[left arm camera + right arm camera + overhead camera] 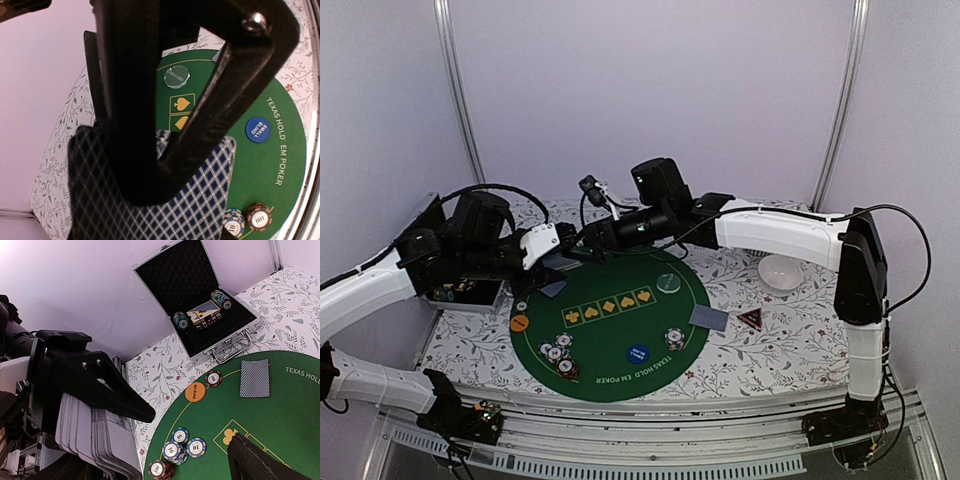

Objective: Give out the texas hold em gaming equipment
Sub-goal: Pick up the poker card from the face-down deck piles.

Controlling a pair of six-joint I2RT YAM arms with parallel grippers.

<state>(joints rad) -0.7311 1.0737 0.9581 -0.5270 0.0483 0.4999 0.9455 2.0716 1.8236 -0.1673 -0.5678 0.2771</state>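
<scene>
The left gripper (150, 186), jaws clamped on the deck of playing cards (200, 202), hangs above the bench (770, 352) beside the right gripper (194, 427), jaws wide apart, over the green mat (280, 412) crowded with chip stacks (181, 446), orange button (195, 391), single card (254, 378), near an open case (200, 315).

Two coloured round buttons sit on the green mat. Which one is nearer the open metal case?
The orange button, close beside the case. The blue button, marked SMALL BLIND, lies farther off, toward the arms' bases.
</scene>
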